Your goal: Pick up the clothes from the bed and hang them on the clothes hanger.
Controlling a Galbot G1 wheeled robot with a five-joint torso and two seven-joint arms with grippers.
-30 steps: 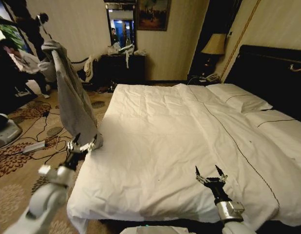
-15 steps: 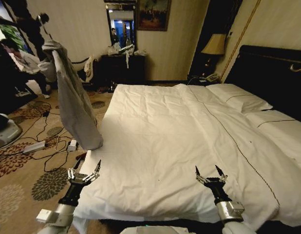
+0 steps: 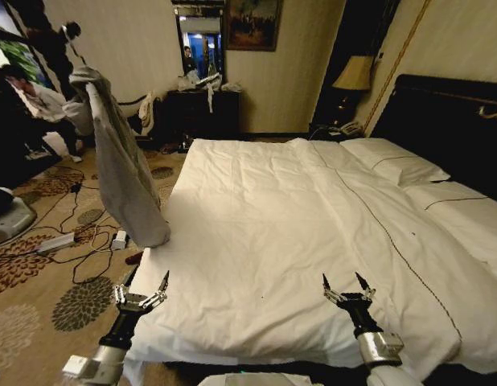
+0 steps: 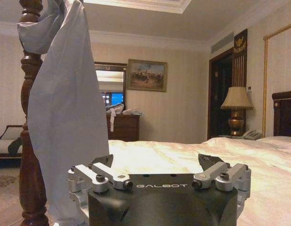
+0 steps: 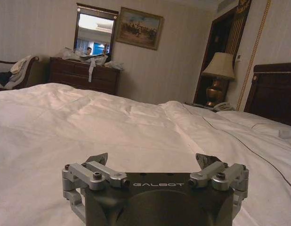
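The left gripper (image 3: 141, 289) has let go of the grey shirt (image 3: 124, 169) and dropped back to the bed's (image 3: 264, 233) near corner, jaws spread wide and empty. The shirt hangs draped from the wooden coat stand (image 4: 30, 117) beside the bed, so the hanging looks done. The right gripper (image 3: 345, 286) rests over the bed's near edge, jaws also wide.

I see the shirt (image 3: 124, 173), light grey and creased, hanging limp from the top of a dark wooden stand at far left, off the bed (image 3: 297, 233). Bed: white duvet, smooth, black headboard right.
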